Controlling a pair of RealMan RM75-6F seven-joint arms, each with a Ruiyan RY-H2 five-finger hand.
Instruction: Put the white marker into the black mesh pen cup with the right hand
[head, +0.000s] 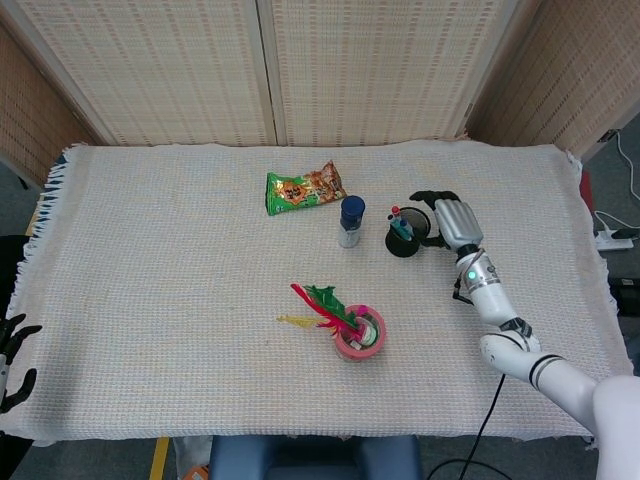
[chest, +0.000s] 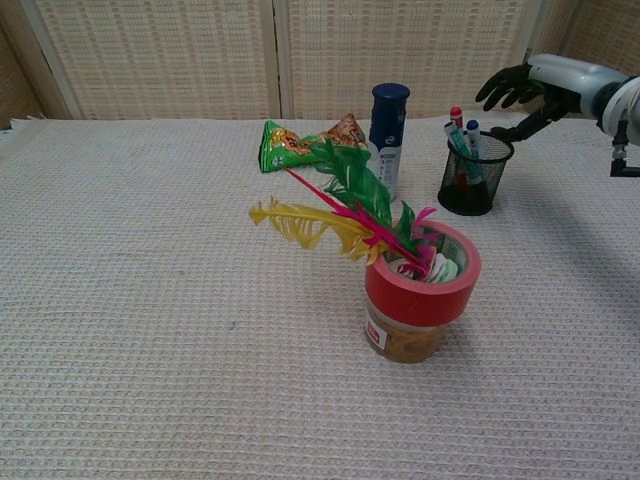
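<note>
The left hand (head: 12, 360) shows only as dark fingers at the table's left front edge, spread and empty, cut off by the frame; the markers' bodies are hard to tell apart through the mesh; the right hand (chest: 522, 92) hovers just right of the black mesh pen cup (chest: 474, 176), fingers spread wide, holding nothing, one fingertip near the rim; the white marker (chest: 472, 140) stands in the cup, blue cap up, among other pens, toward the table's right rear.
</note>
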